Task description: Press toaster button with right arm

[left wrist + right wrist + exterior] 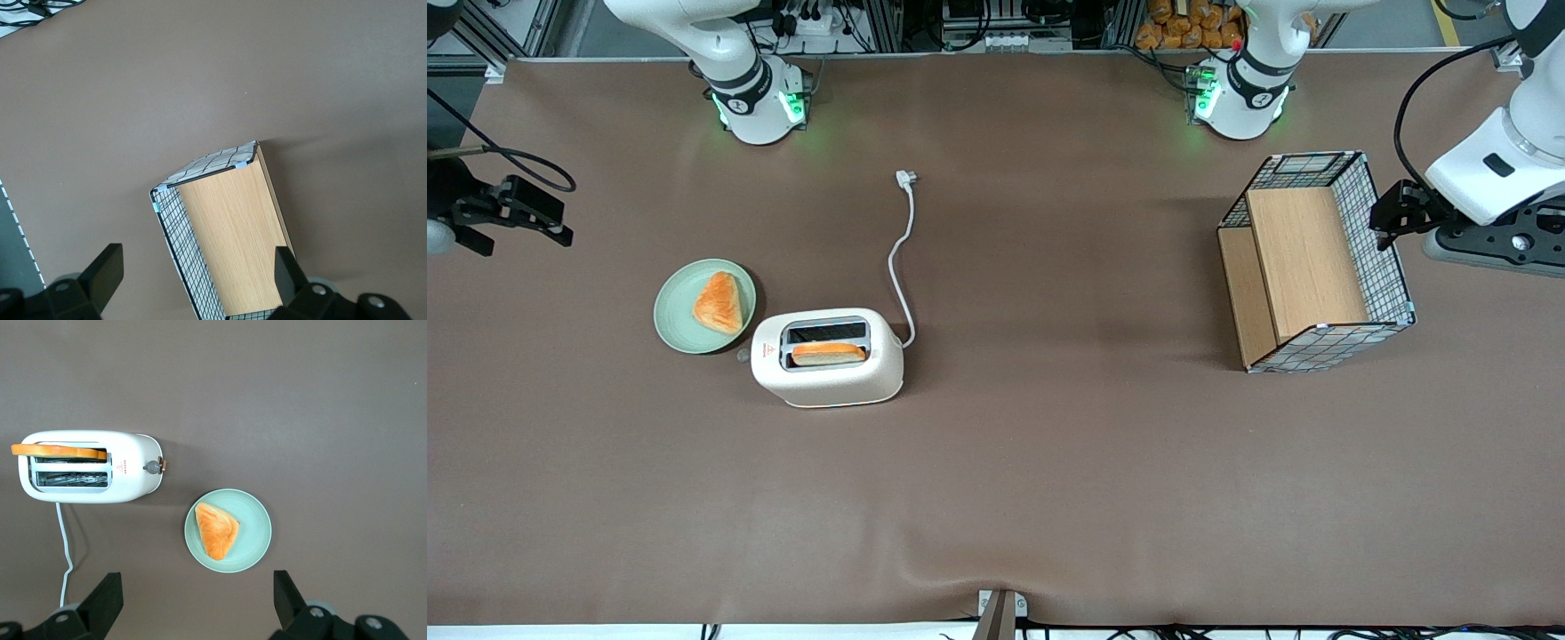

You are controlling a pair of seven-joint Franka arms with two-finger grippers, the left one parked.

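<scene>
The cream-white toaster (827, 384) stands on the brown table beside a green plate, with a toast slice (829, 354) in the slot nearer the front camera. Its small grey button (743, 356) sticks out of the narrow end face that faces the plate. My right gripper (559, 220) hangs at the working arm's end of the table, apart from the toaster and farther from the front camera. The right wrist view shows the toaster (133, 490), the button (153, 467) and the toast (59, 451), with the gripper (197, 607) open and empty, well above them.
A green plate (671, 313) with a triangular pastry (719, 302) lies beside the button end; both show in the right wrist view, plate (257, 540) and pastry (217, 530). The white cord (898, 258) runs toward the robot bases. A wire basket (1383, 240) with wooden shelves stands toward the parked arm's end.
</scene>
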